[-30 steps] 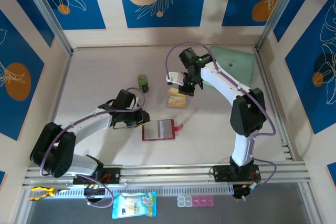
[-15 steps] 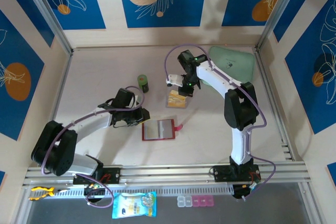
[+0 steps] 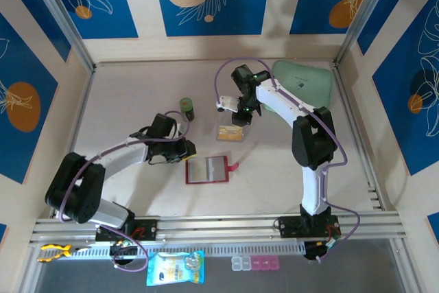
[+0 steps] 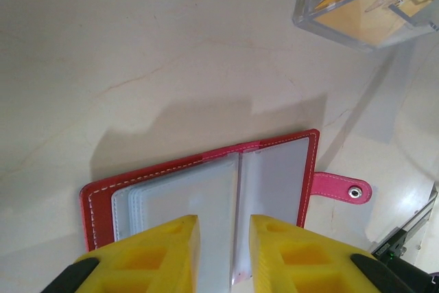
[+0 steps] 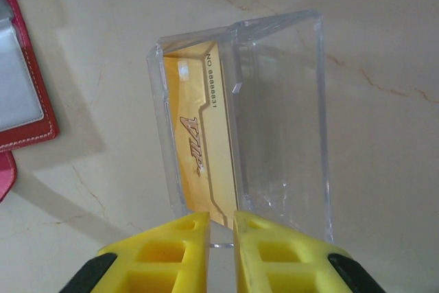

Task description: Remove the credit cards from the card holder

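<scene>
**Cards in the box, holder open under the left gripper**

The holder [image 4: 206,183] lies flat and open, its tab [image 4: 341,189] on the side away from the left arm. The left gripper [image 4: 224,241] hangs over its far-left corner, jaws a narrow slit apart above the fold of the sleeves [image 4: 185,193]; whether they nip a sleeve I cannot tell. The cards [image 5: 199,142] lie beyond the holder and a little to its right, inside the clear box [image 5: 281,114]. Their long axis points straight at the right gripper [image 5: 221,237], the nearer one, whose jaws are barely parted above the clear box, not gripping the cards; whether they touch anything there I cannot tell. The left wrist view shows grey sleeves with no card visible. The right wrist view shows the top card's VIP print. The top view gives the layout.
</scene>
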Controlling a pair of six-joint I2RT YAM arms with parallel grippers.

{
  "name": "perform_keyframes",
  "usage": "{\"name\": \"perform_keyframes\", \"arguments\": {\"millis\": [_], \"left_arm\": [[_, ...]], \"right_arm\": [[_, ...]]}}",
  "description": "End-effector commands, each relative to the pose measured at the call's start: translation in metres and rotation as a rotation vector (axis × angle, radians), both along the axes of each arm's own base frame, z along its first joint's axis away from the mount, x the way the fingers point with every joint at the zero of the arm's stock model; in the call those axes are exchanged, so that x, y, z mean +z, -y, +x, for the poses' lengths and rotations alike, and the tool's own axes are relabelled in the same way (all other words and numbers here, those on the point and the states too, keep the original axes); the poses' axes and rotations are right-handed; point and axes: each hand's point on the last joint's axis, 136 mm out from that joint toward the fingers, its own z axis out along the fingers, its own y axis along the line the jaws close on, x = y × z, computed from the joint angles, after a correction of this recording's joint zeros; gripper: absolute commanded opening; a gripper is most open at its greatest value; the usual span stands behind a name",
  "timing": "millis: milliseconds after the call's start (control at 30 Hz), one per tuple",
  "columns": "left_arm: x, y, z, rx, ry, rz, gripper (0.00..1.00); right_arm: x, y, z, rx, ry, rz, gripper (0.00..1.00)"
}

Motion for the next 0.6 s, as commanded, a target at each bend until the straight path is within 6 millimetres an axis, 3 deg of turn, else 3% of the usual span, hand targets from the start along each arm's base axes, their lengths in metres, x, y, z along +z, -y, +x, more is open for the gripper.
{"name": "perform_keyframes", "arguments": {"millis": [0,333,567], "left_arm": [[0.002,0.001,0.000,-0.020,-0.014,-0.011,0.24],[-0.003,-0.006,-0.012,-0.023,-0.024,0.004,0.19],[-0.012,-0.012,-0.022,-0.020,-0.033,0.021,0.17]], "right_arm": [[0.038,-0.012,-0.004,-0.059,0.050,0.096,0.17],[0.063,-0.052,-0.038,-0.400,-0.003,0.308,0.16],[0.050,-0.081,-0.080,-0.674,-0.138,0.408,0.16]]}}
